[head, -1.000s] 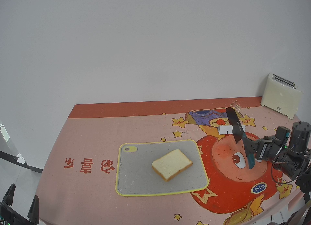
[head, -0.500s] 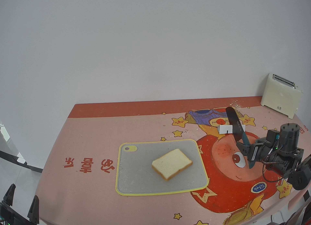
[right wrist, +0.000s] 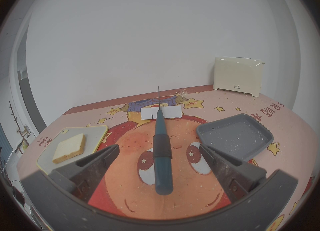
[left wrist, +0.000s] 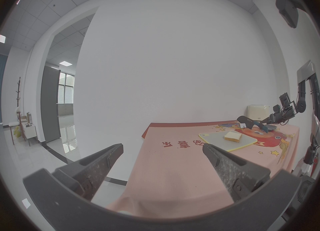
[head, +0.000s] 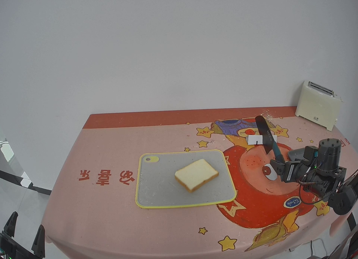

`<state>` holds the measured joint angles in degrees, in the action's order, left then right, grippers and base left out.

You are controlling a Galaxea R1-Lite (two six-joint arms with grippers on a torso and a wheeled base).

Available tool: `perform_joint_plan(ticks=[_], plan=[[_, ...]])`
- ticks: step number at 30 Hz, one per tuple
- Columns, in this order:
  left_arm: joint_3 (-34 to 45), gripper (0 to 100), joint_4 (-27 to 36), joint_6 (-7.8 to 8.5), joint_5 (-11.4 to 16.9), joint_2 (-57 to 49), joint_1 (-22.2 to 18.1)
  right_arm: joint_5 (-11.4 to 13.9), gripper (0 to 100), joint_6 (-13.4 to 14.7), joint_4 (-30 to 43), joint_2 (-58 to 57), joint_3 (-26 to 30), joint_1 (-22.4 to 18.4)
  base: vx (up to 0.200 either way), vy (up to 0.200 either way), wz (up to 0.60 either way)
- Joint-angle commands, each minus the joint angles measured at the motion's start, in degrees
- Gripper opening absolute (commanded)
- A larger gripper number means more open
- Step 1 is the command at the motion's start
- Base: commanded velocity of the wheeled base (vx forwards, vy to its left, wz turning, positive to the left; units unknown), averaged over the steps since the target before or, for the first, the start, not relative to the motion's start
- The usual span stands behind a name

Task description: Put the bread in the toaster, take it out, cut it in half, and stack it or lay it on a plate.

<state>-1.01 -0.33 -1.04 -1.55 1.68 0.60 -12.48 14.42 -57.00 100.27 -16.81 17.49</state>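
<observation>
The step in hand looks to be taking up the knife (head: 263, 131) for the cut. It lies on the right of the surface (head: 112, 147), blade propped on edge in a small white holder (head: 253, 140), handle sloping down toward the near right. The right jaws stand wide, one on each side of the handle and not touching it.

The bread (head: 196, 174) lies flat and whole on the board (head: 156, 185), left of the knife and well apart from it. The toaster (head: 319, 105) stands at the far right corner, and a grey tray (right wrist: 235, 136) sits just right of the handle.

To do this well, I would close squarely on the thick middle of the handle, keep the blade on edge, and lift it clear of the holder before swinging left. The left jaws, also wide and empty, hang off the surface's near left.
</observation>
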Motion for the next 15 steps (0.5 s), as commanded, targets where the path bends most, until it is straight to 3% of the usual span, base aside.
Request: perform_joint_plan(ticks=[1, 15], plan=[[1.0, 100, 0.0, -0.02, 0.0, 0.0, 0.0, 0.0, 100, -0.1, 0.0, 2.1, -1.2, 0.0, 0.000, 0.000, 0.00], [1.0, 100, 0.0, -0.02, 0.0, 0.0, 0.0, 0.0, 100, -0.1, 0.0, 9.3, -8.8, -1.9, 0.000, 0.000, 0.00]])
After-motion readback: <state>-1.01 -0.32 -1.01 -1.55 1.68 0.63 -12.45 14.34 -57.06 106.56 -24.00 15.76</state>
